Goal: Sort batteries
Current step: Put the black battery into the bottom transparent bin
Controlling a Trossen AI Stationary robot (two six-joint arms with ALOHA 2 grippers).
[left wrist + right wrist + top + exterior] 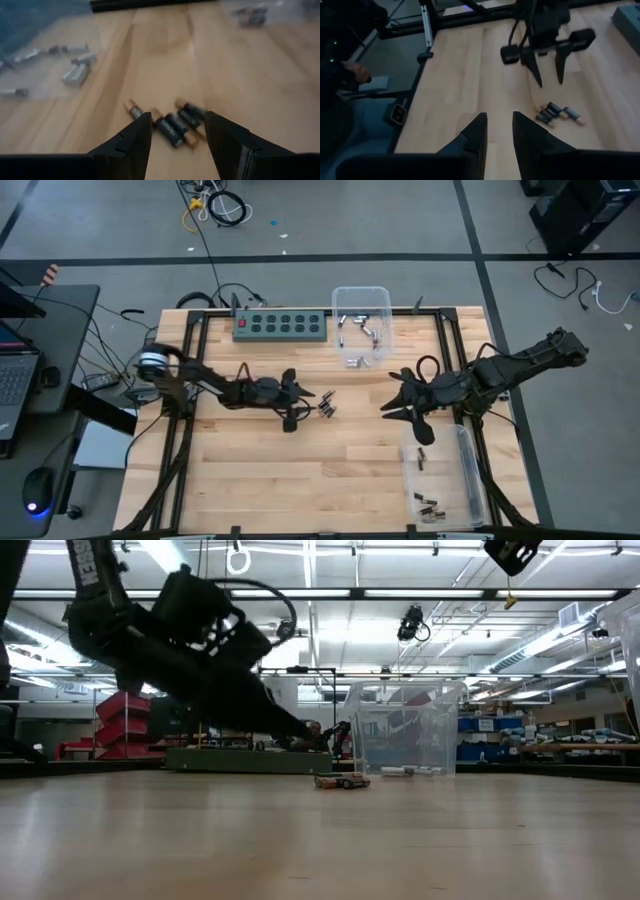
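Your sorting looks well along but not finished. The clear bin (362, 300) well beyond your left pincer (312, 406) already holds a scatter of silvery batteries (358, 332), and the clear tray (468, 480) just beside your right pincer (392, 406) holds several dark ones (432, 508). What is left is the small cluster of loose batteries (172, 125), dark with copper ends, lying on the surface (260, 480) right at the tips of your left pincer, whose jaws stand open and empty, straddling the pile. Your right pincer hovers well apart from that cluster, facing it, jaws parted with nothing between them.
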